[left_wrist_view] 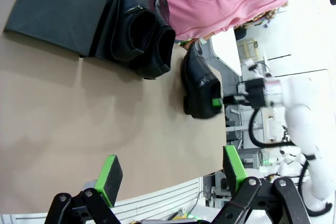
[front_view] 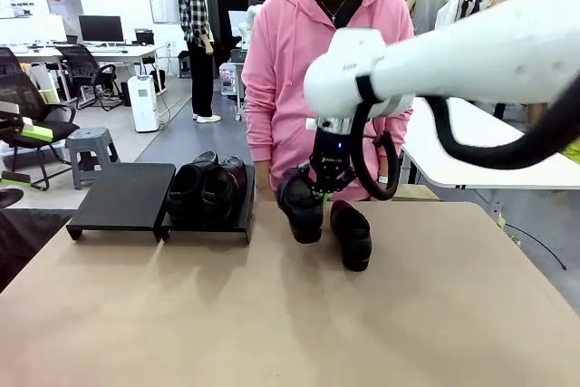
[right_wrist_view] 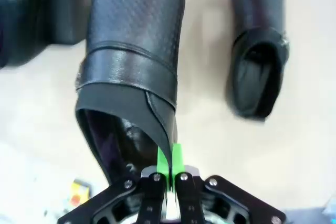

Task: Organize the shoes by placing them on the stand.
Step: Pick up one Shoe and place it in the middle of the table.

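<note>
Heel of one shoe (right_wrist_view: 134, 35) sits pinched in my right gripper (right_wrist_view: 169, 158) for carrying to the stand (front_view: 122, 195); left gripper (left_wrist_view: 170, 167) is open wide.

The right arm (front_view: 471, 52) is a thick white tube with a rounded joint, a black band, and a black cable (front_view: 507, 153) looping under it at five o'clock. The left gripper (left_wrist_view: 172, 171) is black with silver screws and green pads (left_wrist_view: 111, 176); the right gripper (right_wrist_view: 169, 161) matches it.
</note>
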